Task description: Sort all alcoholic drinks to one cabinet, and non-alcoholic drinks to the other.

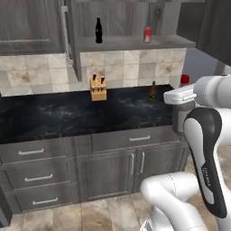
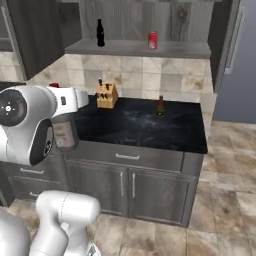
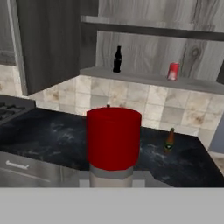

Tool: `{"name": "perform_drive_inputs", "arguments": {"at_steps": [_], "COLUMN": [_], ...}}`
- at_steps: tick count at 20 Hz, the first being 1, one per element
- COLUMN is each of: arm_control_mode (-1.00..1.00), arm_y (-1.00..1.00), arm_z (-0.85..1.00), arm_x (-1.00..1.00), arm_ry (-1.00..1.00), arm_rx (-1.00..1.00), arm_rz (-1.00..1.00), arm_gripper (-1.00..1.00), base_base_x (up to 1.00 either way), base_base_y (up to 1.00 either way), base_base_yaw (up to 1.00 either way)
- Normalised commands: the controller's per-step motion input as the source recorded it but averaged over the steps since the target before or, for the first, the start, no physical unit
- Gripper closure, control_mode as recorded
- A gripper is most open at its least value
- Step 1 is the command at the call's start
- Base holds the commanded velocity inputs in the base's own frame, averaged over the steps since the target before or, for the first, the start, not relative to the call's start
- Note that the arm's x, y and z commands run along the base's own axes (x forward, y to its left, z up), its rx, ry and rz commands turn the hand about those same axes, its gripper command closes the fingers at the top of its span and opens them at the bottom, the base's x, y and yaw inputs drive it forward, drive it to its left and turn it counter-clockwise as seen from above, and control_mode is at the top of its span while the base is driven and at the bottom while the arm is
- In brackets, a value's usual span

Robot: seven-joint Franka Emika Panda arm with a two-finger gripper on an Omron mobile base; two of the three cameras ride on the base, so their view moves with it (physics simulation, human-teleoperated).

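Note:
My gripper (image 1: 182, 108) is shut on the stout clear-grey bottle (image 2: 65, 134), held upright in front of the counter. Its red cap (image 3: 113, 138) looms close in the hand view and hides my fingertips. The slim green-brown bottle (image 1: 153, 92) (image 2: 160, 106) (image 3: 169, 140) stands on the black counter toward its right end, apart from my hand. On the shelf of the open upper cabinet stand the black cola bottle (image 1: 98, 30) (image 2: 100, 33) (image 3: 117, 59) and, to its right, the red soda can (image 1: 147, 34) (image 2: 152, 40) (image 3: 173, 71).
A wooden knife block (image 1: 98, 88) (image 2: 107, 95) sits at the back of the counter (image 1: 67, 115). The cabinet's open door (image 3: 48, 43) juts out at the left of the shelf. A stove (image 3: 13, 109) lies at the left, a grey fridge (image 2: 240, 65) at the right.

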Motion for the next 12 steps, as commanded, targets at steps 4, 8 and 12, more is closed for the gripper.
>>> {"name": "perform_drive_inputs", "arguments": {"at_steps": [4, 8, 12], "arm_control_mode": [1.0, 1.0, 1.0], "arm_y": [0.0, 0.0, 0.0], "arm_z": [0.0, 0.0, 0.0], "arm_x": [0.0, 0.0, 0.0], "arm_ry": [0.0, 0.0, 0.0], "arm_rx": [0.0, 0.0, 0.0], "arm_rz": [0.0, 0.0, 0.0], "arm_gripper": [1.0, 1.0, 1.0], "base_base_x": [-0.42, -0.46, -0.45], "base_base_y": [0.95, 0.95, 0.96], "base_base_yaw": [0.0, 0.0, 0.0]}}
